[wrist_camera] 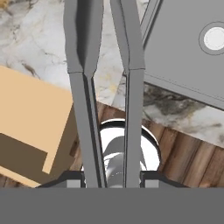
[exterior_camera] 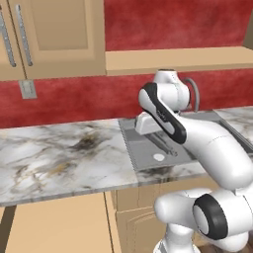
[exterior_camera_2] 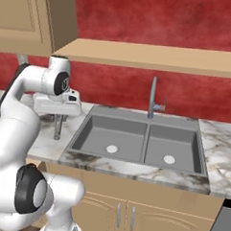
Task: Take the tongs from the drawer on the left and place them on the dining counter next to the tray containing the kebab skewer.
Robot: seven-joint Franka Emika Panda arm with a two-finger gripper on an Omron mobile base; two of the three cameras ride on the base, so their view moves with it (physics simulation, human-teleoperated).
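One marble worktop holds what looks like a double sink.

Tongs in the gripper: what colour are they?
Plain grey metal; the tongs show best in the hand view, held in the gripper.

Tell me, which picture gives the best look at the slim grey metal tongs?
The hand view: the slim grey metal tongs run up its middle, both long arms plain, held between the gripper tips. The right base view shows them small, hanging below the hand over the marble worktop. In the left base view I can faintly pick them out.
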